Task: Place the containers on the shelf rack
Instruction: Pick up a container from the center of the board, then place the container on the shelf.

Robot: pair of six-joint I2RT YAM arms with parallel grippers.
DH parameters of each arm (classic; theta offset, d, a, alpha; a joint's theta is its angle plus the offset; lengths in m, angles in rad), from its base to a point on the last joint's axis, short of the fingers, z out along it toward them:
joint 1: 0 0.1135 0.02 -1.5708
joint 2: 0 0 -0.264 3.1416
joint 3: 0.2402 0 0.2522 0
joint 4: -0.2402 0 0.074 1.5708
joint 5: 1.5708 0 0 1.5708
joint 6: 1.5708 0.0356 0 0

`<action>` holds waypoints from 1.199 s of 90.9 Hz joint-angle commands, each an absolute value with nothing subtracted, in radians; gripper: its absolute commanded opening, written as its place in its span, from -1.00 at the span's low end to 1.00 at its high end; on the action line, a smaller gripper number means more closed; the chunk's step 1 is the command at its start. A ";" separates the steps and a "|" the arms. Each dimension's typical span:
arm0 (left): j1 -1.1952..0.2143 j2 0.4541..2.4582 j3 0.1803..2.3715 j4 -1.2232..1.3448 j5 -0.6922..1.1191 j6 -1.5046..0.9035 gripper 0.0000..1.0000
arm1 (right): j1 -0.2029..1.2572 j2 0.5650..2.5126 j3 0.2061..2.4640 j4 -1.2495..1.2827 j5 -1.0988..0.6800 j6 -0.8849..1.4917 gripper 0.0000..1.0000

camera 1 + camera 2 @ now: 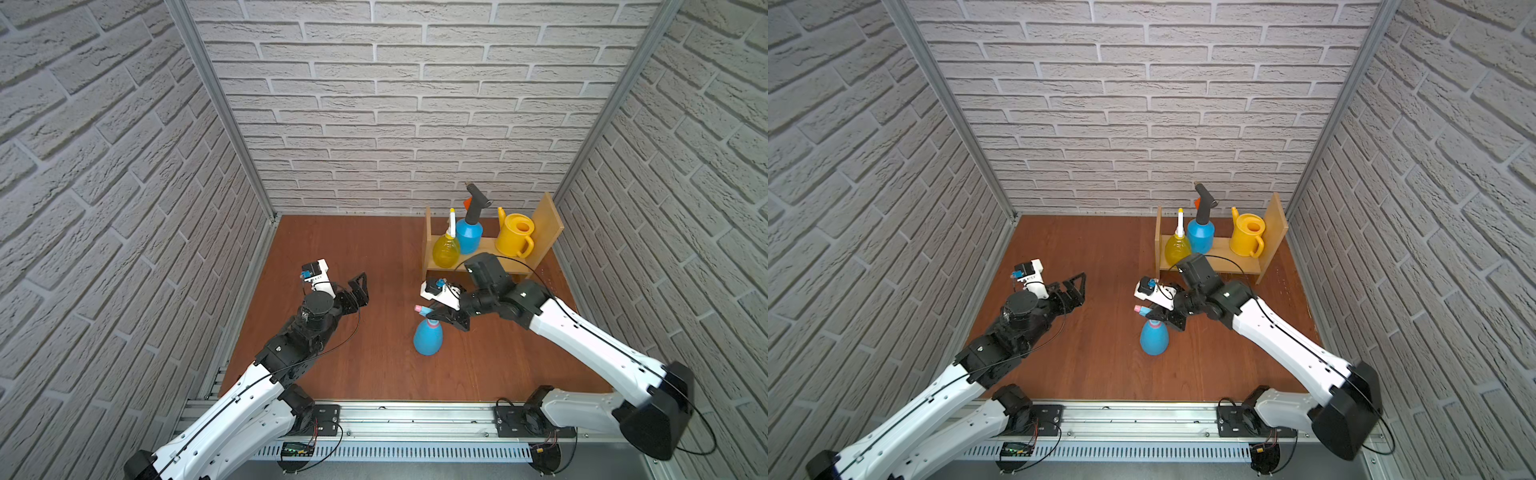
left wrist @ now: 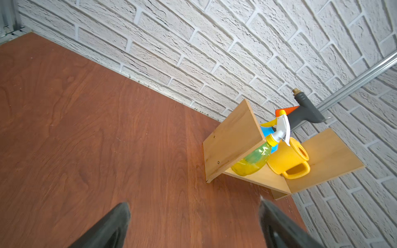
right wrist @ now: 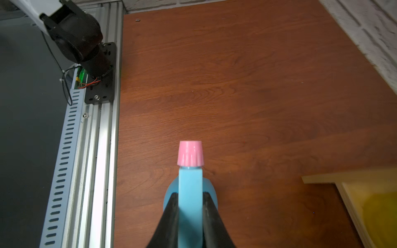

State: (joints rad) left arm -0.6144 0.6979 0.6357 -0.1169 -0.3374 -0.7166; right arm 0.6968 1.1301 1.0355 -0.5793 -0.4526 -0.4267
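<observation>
Scene: A two-armed robot worked over a red-brown wooden table (image 1: pixel 332 257) walled in by white brick panels.
Shelf rack: The light-wood shelf rack (image 1: pixel 548 224) stood at the back of the table against the brick wall, and three containers stood on its horizontal board.
On the board: The translucent yellow spray bottle (image 1: pixel 446 251) stood upright by the rack's left upright. The blue pressure sprayer (image 1: pixel 468 235) with its black pump top was just beside it. The yellow watering can (image 1: pixel 513 241) sat near the rack's right upright.
Off the rack: The light-blue spray bottle (image 1: pixel 428 338), trimmed in pink, stood upright on the table in front of the rack, toward its left end.
Right gripper: The right gripper (image 3: pixel 190 195) was closed narrow on the spray head of the light-blue spray bottle, one black finger pressed to each side just behind the pink nozzle.
Left gripper: The left gripper (image 2: pixel 194 204) hung with its jaws spread wide and nothing between them. It was above bare table, well apart from the rack on its left side and facing the rack.
</observation>
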 commanded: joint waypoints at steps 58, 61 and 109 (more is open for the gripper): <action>-0.606 1.022 0.766 0.076 -0.130 -0.648 0.96 | 0.414 1.080 1.215 -0.511 0.426 0.208 -0.94; -0.605 1.017 0.764 0.070 -0.131 -0.647 0.97 | 0.395 1.103 1.231 -0.506 0.416 0.210 -0.93; -0.574 0.934 0.739 0.009 -0.149 -0.638 0.97 | 0.266 1.449 1.420 -0.380 0.287 0.229 -0.93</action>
State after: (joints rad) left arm -0.5846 0.9627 0.7422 0.0116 -0.1452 -0.6521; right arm 0.2817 1.4181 1.3693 -0.4519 0.3031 0.2115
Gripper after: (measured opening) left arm 0.983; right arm 0.212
